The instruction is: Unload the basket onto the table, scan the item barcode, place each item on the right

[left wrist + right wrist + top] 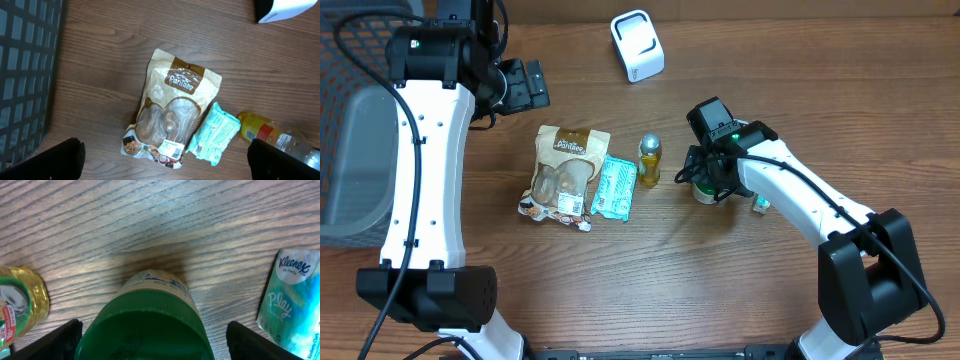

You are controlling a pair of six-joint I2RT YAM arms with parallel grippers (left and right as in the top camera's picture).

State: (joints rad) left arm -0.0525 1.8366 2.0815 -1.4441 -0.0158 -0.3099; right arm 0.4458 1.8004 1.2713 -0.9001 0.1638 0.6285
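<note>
The step in hand looks like the pick-up. The right tool [152,342] hangs wide over the green-lidded jar [150,315], with one finger [50,340] at the lower left of the wrist frame, the other at the lower right, and the lid between them. A gap shows on the right side. On the left the finger is very near the lid, and I cannot tell if it touches.

The jar stands upright on the desk [720,290], right of centre in the overhead view. It is just right of the bottle [650,160] and near a Kleenex pack [290,300]. Nothing is gripped, so scanning has not begun.

The left tool [167,160] is wide and empty at the upper left of the overhead view, looking down on the pouch [172,110] and packet [215,132].

Next, I judge, the right tool must close on the jar and lift it without knocking the bottle. It must then turn the barcode towards the scanner [637,45] at top centre. Where the barcode sits on the jar is not visible.
</note>
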